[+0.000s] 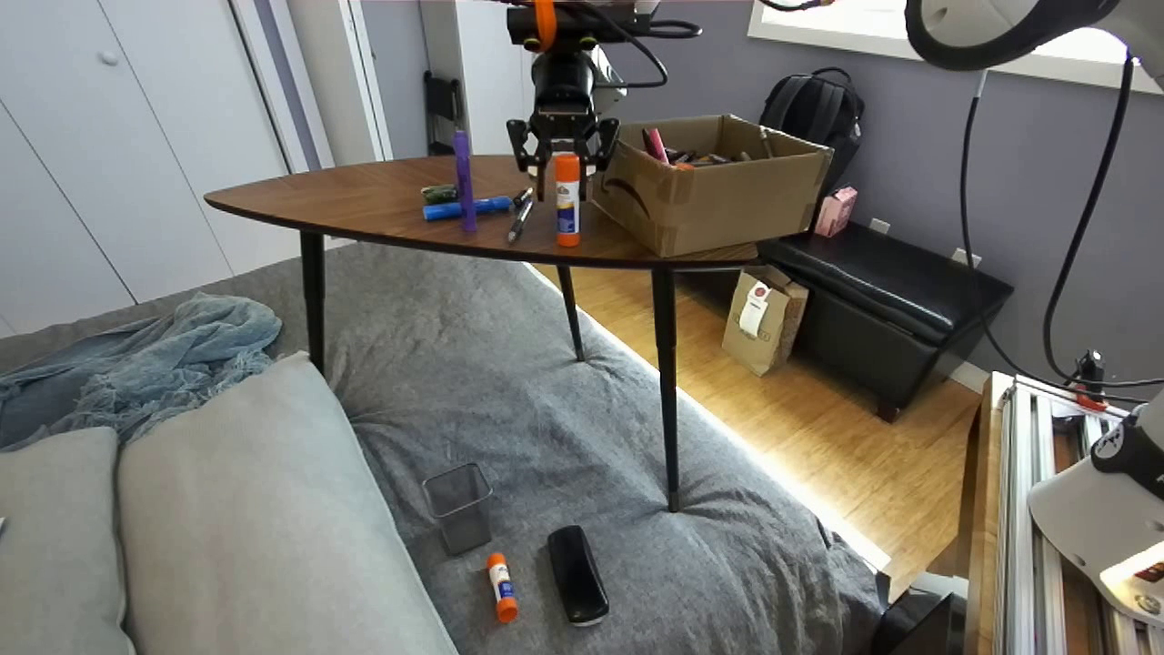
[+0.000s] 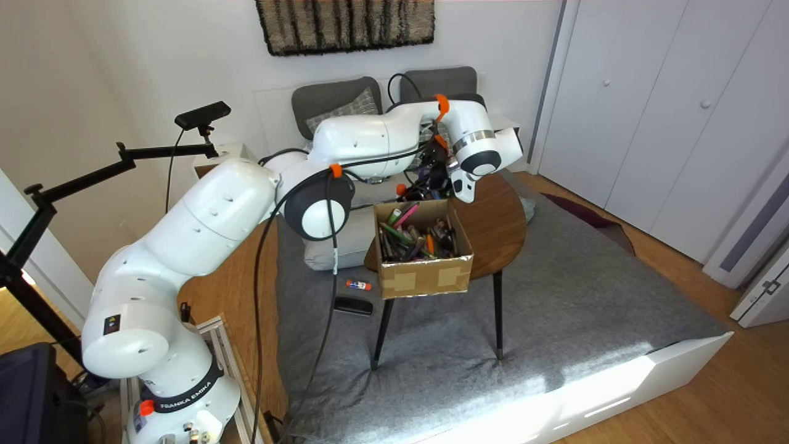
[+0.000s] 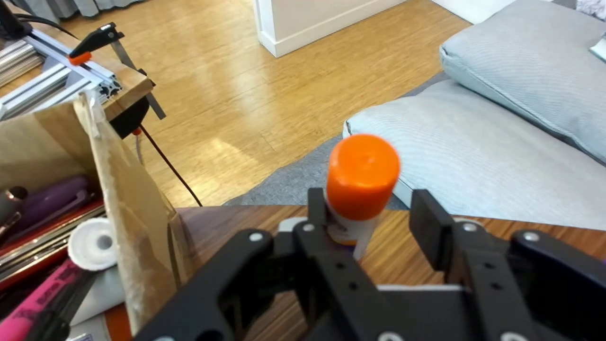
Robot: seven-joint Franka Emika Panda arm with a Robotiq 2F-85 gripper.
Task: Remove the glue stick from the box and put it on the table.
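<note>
An orange and white glue stick (image 1: 567, 205) stands upright near the edge of the brown wooden table (image 1: 346, 196), just outside the cardboard box (image 1: 746, 205). In the wrist view the orange cap of the glue stick (image 3: 363, 177) rises between the fingers. My gripper (image 3: 372, 213) is open, with a wide gap to the finger at right. The glue stick is close to the finger at left; I cannot tell whether they touch. In an exterior view my gripper (image 1: 562, 185) is low over the table behind the glue stick. The box (image 2: 425, 279) holds many pens and markers.
A purple marker (image 1: 465, 182) stands upright on the table, near a blue marker (image 1: 466, 208) and a pen (image 1: 520, 218). Another glue stick (image 1: 502, 588), a black case (image 1: 577, 575) and a mesh cup (image 1: 457, 508) are on the grey bed below.
</note>
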